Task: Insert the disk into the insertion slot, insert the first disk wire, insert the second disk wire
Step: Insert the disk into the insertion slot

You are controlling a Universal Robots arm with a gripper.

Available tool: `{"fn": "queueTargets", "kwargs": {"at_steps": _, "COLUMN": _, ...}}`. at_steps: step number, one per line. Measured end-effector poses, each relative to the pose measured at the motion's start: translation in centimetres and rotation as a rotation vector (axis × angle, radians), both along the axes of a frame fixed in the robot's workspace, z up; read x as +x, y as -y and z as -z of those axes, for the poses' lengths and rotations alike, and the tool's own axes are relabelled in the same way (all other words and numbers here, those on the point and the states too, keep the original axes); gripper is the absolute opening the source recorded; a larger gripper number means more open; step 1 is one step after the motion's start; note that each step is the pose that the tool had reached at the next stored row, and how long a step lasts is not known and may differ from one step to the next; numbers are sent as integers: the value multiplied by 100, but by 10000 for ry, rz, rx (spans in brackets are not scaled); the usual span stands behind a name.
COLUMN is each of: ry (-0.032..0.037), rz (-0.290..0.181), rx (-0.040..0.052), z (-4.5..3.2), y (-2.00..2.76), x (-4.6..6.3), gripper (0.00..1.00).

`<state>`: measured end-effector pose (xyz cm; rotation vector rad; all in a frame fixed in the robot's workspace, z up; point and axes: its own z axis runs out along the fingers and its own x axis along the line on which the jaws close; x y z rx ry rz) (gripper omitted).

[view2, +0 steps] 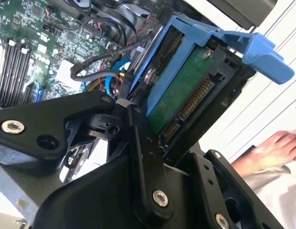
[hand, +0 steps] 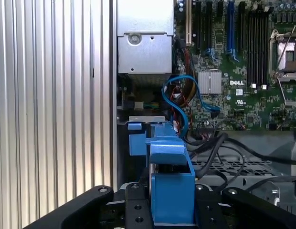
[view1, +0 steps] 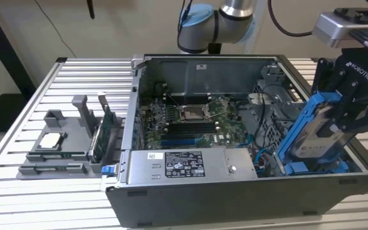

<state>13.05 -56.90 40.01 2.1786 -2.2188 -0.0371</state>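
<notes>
Fingers [view2: 143,152] clamped on the disk [view1: 321,136], pinching the flanks of its blue carrier frame [view1: 299,120] near the upper end. Held tilted, lower end down inside the computer case [view1: 235,201] at the exterior view's right, at or just above the insertion slot [view1: 305,168]; hard to tell whether touching. To seat it well: square the frame with the walls of the drive cage [hand: 229,167] before pressing, keep the connector edge [view2: 191,107] outward, and push along the slot's own line, never sideways. Mind the blue cable [hand: 186,95] and black cables [hand: 243,148] just beside the path; likely snags. Firm grip, gentle pressure.
</notes>
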Motion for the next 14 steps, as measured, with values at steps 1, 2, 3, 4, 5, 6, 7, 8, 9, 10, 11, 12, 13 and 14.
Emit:
{"fn": "queueTargets", "kwargs": {"at_steps": 1, "ry": 0, "rz": 0, "rx": 0, "z": 18, "y": 0, "x": 0, "gripper": 33}}
{"fn": "queueTargets", "kwargs": {"at_steps": 2, "ry": 0, "rz": 0, "rx": 1, "z": 36, "y": 0, "x": 1, "gripper": 33}}
{"fn": "queueTargets", "kwargs": {"at_steps": 3, "ry": 0, "rz": -1, "rx": 0, "z": 54, "y": 0, "x": 1, "gripper": 33}}
{"fn": "queueTargets", "kwargs": {"at_steps": 4, "ry": 0, "rz": -1, "rx": 0, "z": 72, "y": 0, "x": 2, "gripper": 33}}
{"fn": "queueTargets", "kwargs": {"at_steps": 5, "ry": 0, "rz": 0, "rx": 1, "z": 91, "y": 0, "x": 2, "gripper": 33}}
{"fn": "queueTargets", "kwargs": {"at_steps": 6, "ry": 0, "rz": 0, "rx": 1, "z": 108, "y": 0, "x": 2, "gripper": 33}}
{"fn": "queueTargets", "kwargs": {"at_steps": 7, "ry": 0, "rz": -1, "rx": -1, "z": 124, "y": 0, "x": 2, "gripper": 33}}
{"fn": "queueTargets", "kwargs": {"at_steps": 8, "ry": 0, "rz": -1, "rx": -1, "z": 138, "y": 0, "x": 3, "gripper": 33}}
{"fn": "queueTargets", "kwargs": {"at_steps": 9, "ry": 0, "rz": 0, "rx": 0, "z": 148, "y": 0, "x": 2, "gripper": 33}}
{"fn": "queueTargets", "kwargs": {"at_steps": 10, "ry": 0, "rz": 0, "rx": -2, "z": 151, "y": -1, "x": 3, "gripper": 33}}
{"fn": "queueTargets", "kwargs": {"at_steps": 11, "ry": 0, "rz": 0, "rx": -3, "z": 151, "y": 0, "x": 2, "gripper": 33}}
{"fn": "queueTargets", "kwargs": {"at_steps": 12, "ry": 0, "rz": 0, "rx": -3, "z": 151, "y": 0, "x": 3, "gripper": 33}}
{"fn": "queueTargets", "kwargs": {"at_steps": 13, "ry": 0, "rz": 0, "rx": -3, "z": 152, "y": 0, "x": 3, "gripper": 33}}
{"fn": "queueTargets", "kwargs": {"at_steps": 14, "ry": 0, "rz": 0, "rx": -1, "z": 153, "y": 0, "x": 3, "gripper": 33}}
